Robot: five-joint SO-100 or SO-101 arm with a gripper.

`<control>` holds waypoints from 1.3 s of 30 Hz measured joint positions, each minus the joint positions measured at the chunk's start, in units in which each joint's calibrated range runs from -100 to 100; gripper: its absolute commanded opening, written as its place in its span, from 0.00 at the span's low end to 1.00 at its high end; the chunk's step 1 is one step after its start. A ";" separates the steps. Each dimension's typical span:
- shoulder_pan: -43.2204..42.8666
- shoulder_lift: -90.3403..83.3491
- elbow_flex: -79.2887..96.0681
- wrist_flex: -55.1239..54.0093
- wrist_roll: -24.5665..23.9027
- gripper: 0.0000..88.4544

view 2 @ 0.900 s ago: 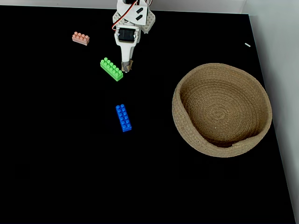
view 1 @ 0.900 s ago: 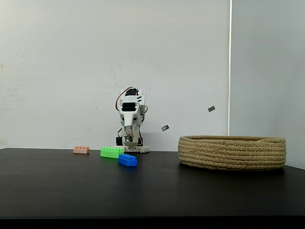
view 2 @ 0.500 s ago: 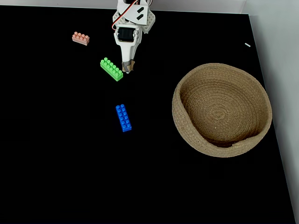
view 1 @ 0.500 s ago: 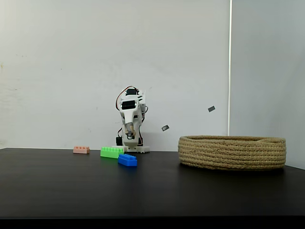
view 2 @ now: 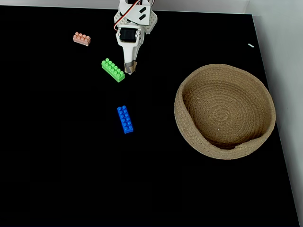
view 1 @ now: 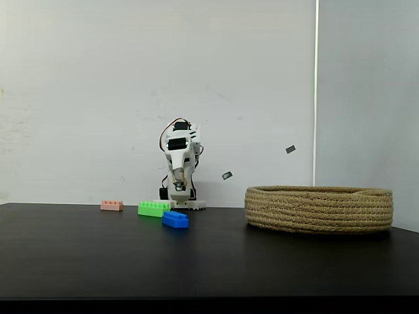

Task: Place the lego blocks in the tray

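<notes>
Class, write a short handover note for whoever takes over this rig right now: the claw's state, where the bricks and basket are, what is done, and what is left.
Claw: points down beside the green brick, holding nothing; it is shut.
Pink brick: on the black table, far left in the top-down fixed view.
Blue brick: on the table, nearer the camera than the green one.
Basket: to the right, no bricks inside.
Done: nothing yet.
Left: all three bricks go into the basket.
</notes>
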 measured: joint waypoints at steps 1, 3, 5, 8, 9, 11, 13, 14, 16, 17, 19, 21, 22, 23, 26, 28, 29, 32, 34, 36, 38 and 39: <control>0.00 0.00 0.00 0.00 -0.15 0.00; 0.00 0.00 0.00 0.00 -0.20 0.00; 0.00 0.00 0.00 0.00 0.05 0.00; 0.00 0.00 0.00 0.00 0.15 0.00; 0.00 0.00 0.00 0.00 0.15 0.00; 0.00 0.00 0.00 0.00 0.15 0.00; 0.49 0.00 0.00 0.00 0.15 0.00; 0.65 0.00 0.00 0.00 0.15 0.00; 0.81 0.00 0.00 0.00 0.15 0.00; 0.73 0.00 0.00 0.00 0.15 0.01; 0.49 0.00 0.00 0.00 0.15 0.00; 0.49 0.00 0.00 0.00 0.29 0.00; 0.49 0.00 -0.09 0.00 0.63 0.00; 0.73 0.00 -0.18 0.16 1.07 0.00; 2.85 0.59 -3.80 3.33 2.54 0.03; 4.89 2.71 -7.16 5.93 3.52 0.08; 5.86 3.48 -9.28 7.06 3.96 0.11; 8.55 8.48 -16.62 11.29 6.25 0.15; 11.56 12.47 -21.30 13.64 7.91 0.18; 14.66 16.96 -25.81 14.94 9.87 0.18; 18.65 21.80 -29.78 15.59 12.06 0.20; 20.93 24.26 -31.46 15.59 13.33 0.21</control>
